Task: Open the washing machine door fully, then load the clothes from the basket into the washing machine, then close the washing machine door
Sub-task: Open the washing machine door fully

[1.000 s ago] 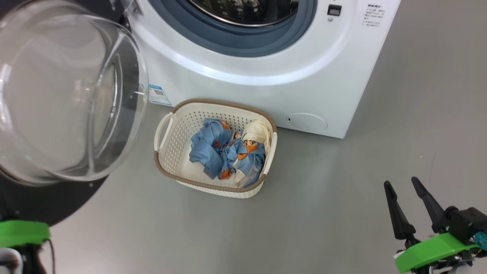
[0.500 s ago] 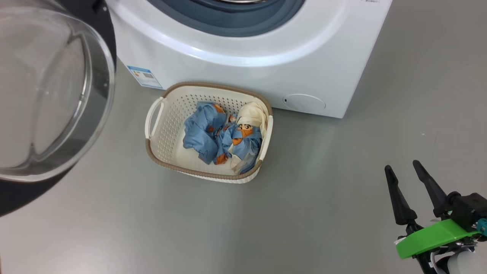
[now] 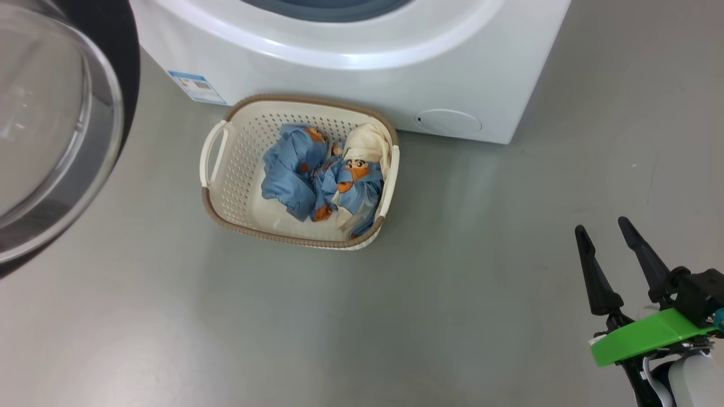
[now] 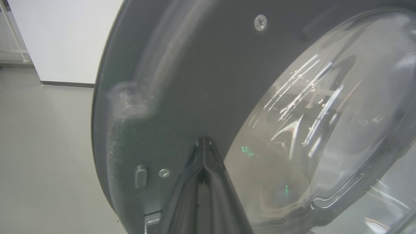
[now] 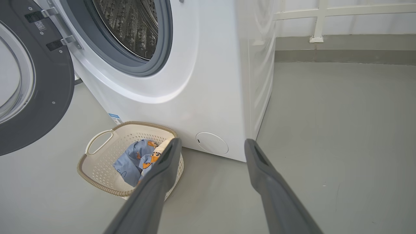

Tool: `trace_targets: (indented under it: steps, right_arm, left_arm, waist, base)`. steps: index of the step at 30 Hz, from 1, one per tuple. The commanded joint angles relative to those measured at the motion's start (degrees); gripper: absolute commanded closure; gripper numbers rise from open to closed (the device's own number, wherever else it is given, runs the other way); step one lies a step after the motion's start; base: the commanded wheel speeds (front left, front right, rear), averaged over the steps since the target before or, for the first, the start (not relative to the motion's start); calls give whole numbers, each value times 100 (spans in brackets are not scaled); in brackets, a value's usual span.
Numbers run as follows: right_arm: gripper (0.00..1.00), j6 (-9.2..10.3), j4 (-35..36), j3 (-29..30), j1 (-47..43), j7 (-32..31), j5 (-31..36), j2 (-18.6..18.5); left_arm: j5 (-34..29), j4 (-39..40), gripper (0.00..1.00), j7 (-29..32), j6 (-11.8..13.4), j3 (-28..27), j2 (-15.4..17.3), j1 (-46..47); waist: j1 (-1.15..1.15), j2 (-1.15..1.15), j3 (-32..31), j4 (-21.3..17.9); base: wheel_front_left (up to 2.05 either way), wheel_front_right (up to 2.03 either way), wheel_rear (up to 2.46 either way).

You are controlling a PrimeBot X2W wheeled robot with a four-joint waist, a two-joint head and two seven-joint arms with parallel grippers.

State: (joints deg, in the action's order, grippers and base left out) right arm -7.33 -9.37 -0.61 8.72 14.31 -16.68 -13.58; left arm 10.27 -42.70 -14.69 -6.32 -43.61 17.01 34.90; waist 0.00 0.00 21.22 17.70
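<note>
The washing machine point(image 3: 350, 51) stands at the top with its door point(image 3: 51, 124) swung out to the left, clear glass bowl facing me. In front of it on the floor sits the basket point(image 3: 235, 169), holding the clothes point(image 3: 317, 175), a crumpled light-blue, orange and cream heap. My right gripper point(image 3: 601, 225) hovers open and empty at the lower right, well away from the basket. In the left wrist view my left gripper point(image 4: 204, 143) is shut, its tips at the dark inner rim of the door point(image 4: 195, 81). The right wrist view shows the steel drum point(image 5: 130, 26) exposed.
Grey floor point(image 3: 452, 316) spreads between the basket and my right gripper. A round white cap point(image 3: 447, 121) sits low on the machine's front. To the machine's right, a wall with a white rail point(image 5: 325, 19) runs along the floor.
The head view has shifted: machine and basket now sit higher and further left, and less of the door shows. My right gripper stays open; the left arm's green wrist has left the picture.
</note>
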Motion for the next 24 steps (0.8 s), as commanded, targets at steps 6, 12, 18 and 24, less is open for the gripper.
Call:
trace_targets:
  steps: [6,12,18,24]
  right_arm:
    - [0,-16,192,-134,162,69,78,-72]
    - [0,-16,178,-146,238,69,100,-81]
    - [0,-16,138,-121,227,69,99,-44]
    - [0,-16,77,-125,147,69,25,24]
  left_arm:
    - [-236,-256,100,-30,33,-271,721,338]
    - [-382,-408,100,-30,72,-354,817,462]
    - [-481,-387,100,-30,63,-381,734,401]
    - [-475,-157,100,-30,-44,-304,493,103]
  waist:
    - [0,0,264,-47]
    - [0,0,333,-88]
    - [0,0,232,-82]
    - [0,0,-50,-78]
  base:
    - [0,0,0]
    - [0,0,0]
    - [0,0,0]
    - [0,0,0]
